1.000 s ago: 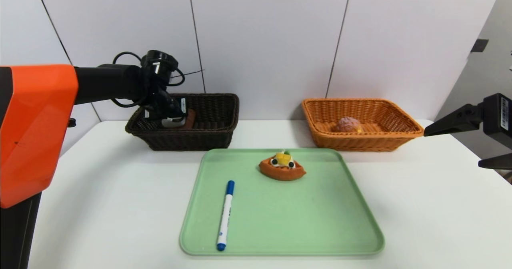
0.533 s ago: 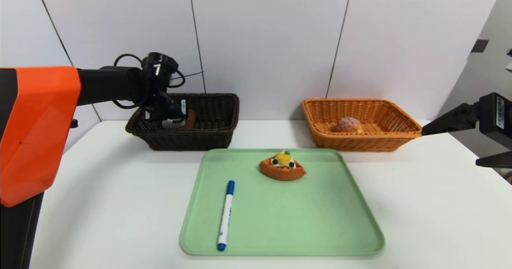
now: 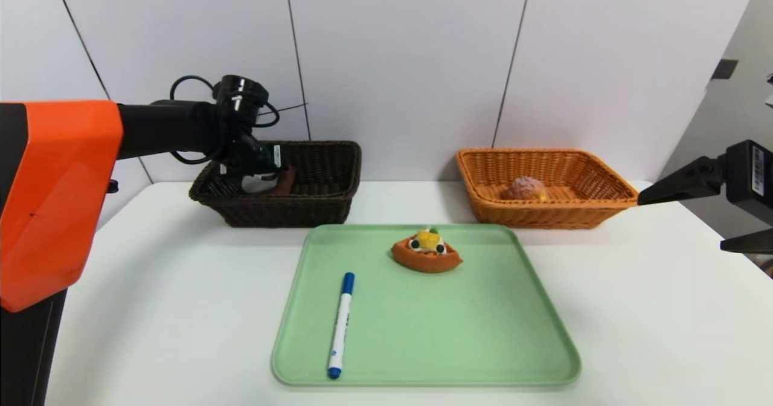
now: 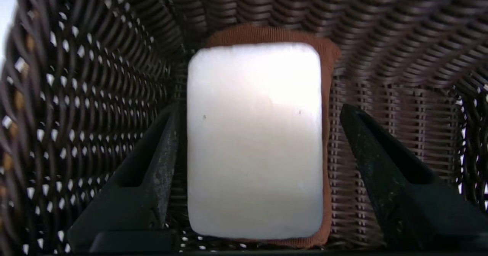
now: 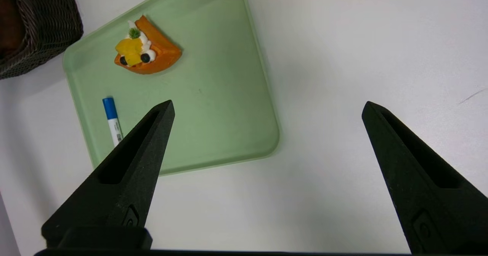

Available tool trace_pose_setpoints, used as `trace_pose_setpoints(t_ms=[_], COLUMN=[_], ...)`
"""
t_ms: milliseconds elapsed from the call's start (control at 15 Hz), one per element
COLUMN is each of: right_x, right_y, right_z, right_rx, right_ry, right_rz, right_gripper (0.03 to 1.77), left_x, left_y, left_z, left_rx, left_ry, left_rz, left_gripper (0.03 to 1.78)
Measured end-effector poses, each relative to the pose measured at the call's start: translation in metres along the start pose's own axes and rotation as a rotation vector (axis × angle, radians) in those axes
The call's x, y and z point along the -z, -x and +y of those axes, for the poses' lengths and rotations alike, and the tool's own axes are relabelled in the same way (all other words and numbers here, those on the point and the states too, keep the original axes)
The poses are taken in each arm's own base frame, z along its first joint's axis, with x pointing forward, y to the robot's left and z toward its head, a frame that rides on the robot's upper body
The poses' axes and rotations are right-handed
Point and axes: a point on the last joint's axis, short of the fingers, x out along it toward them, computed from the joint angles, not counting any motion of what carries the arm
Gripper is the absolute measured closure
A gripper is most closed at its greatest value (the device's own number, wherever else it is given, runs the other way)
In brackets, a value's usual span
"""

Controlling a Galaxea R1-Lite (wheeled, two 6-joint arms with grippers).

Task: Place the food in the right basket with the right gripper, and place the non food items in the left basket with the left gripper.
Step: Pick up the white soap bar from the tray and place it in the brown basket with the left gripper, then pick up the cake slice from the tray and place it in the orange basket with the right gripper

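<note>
My left gripper (image 3: pixel 259 179) reaches down into the dark brown left basket (image 3: pixel 290 211). Its jaws stand open on either side of the white bar (image 4: pixel 253 141) without gripping it. The bar rests on the rolled brown towel (image 4: pixel 267 33) on the basket floor. The orange tart (image 3: pixel 426 252) and the blue-capped white marker (image 3: pixel 340 324) lie on the green tray (image 3: pixel 459 345). The pinkish puff bun (image 3: pixel 524 187) sits in the orange right basket (image 3: pixel 543 215). My right gripper (image 3: pixel 682 225) hovers open and empty beyond the tray's right side; in its wrist view the right gripper (image 5: pixel 267 105) frames the tray's corner and bare table.
The white table (image 3: pixel 634 309) carries the tray at the front centre and both baskets along the back wall. Tart (image 5: pixel 145 52), marker (image 5: pixel 111 119) and tray (image 5: pixel 213 115) show in the right wrist view. A corner of the dark basket (image 5: pixel 38 31) shows there too.
My left gripper's jaws have spread inside the dark basket, letting go of the white bar. The right arm has barely shifted.
</note>
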Motion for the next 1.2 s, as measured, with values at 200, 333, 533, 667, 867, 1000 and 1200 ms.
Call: trace_pose_setpoints(t_ms=[200,333,533,667,867,1000,1200], right_x=[0.001,0.002,0.001,0.001,-0.004,-0.007,0.001], right_y=[0.002,0.004,0.012,0.017,0.015,0.007,-0.012], right_z=[0.0,0.001,0.011,0.023,0.05,0.069,0.093], right_rx=[-0.005,-0.011,-0.071,-0.131,-0.196,-0.226,-0.217], right_ry=[0.046,0.104,0.204,0.255,0.312,0.351,0.456], right_rz=[-0.003,-0.006,-0.024,-0.022,-0.021,0.0,0.1], right_gripper=[0.1,0.1,0.1,0.1,0.1,0.1,0.1], left_x=[-0.017,-0.029,-0.04,-0.041,-0.033,-0.018,0.012], left_y=[0.014,0.035,0.079,0.118,0.179,0.212,0.253], left_z=[-0.001,0.001,0.002,0.0,0.003,0.011,0.028], left_rx=[-0.007,0.002,0.032,0.105,0.219,0.241,0.247], left_ry=[-0.019,-0.05,-0.083,-0.072,-0.035,-0.059,-0.158], left_rz=[-0.117,-0.173,-0.182,-0.147,-0.082,-0.05,-0.033], left_gripper=[0.28,0.24,0.2,0.18,0.15,0.14,0.14])
